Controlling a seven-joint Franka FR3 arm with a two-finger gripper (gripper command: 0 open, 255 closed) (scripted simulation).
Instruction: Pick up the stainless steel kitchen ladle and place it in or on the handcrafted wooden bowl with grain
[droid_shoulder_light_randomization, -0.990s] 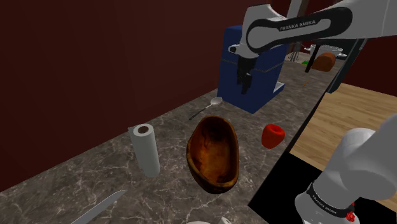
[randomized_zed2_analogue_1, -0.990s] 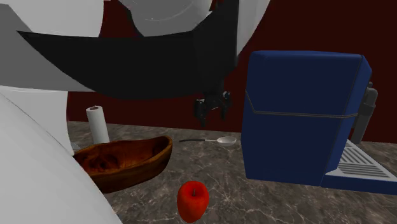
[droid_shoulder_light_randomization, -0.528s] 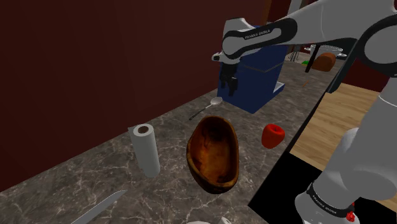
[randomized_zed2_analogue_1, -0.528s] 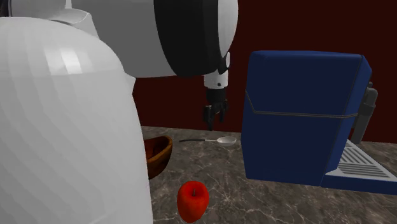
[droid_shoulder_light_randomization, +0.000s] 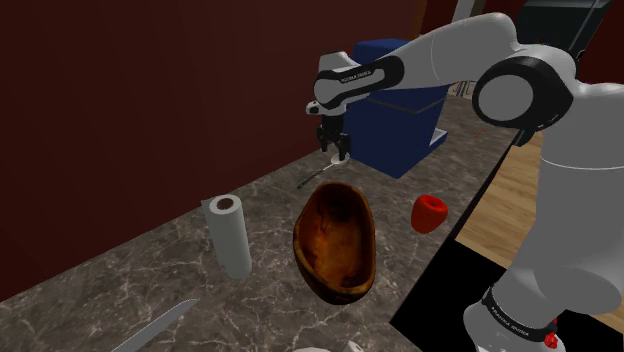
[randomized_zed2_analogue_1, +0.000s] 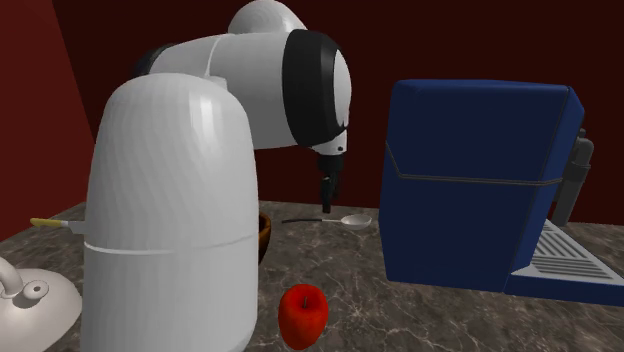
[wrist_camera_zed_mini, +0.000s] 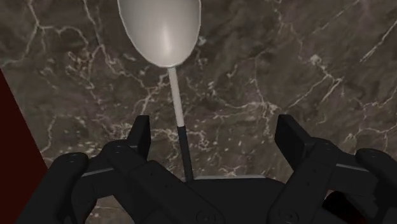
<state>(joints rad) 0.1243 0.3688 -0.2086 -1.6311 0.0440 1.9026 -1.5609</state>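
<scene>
You are at the reach-and-grasp step, and nothing is held yet. The dark marbled stone counter (droid_shoulder_light_randomization: 130, 290) carries everything. The tall blue box-shaped coffee machine (randomized_zed2_analogue_1: 470, 180) stands at its far end. The oval brown wooden bowl with visible grain (droid_shoulder_light_randomization: 335, 240) sits nearer the stand and is empty. The slim grey metal ladle (wrist_camera_zed_mini: 160, 28) lies flat on the counter between bowl and machine, near the bowl but apart from it, with nothing in its scoop. Your all-black gripper (wrist_camera_zed_mini: 215, 127) hangs just above the ladle's handle. Its fingers are spread wide and the handle runs between them untouched. Next, I judge, you lower until the fingertips reach the stone on either side of that thin handle, then close. A shallow pinch could slip.
</scene>
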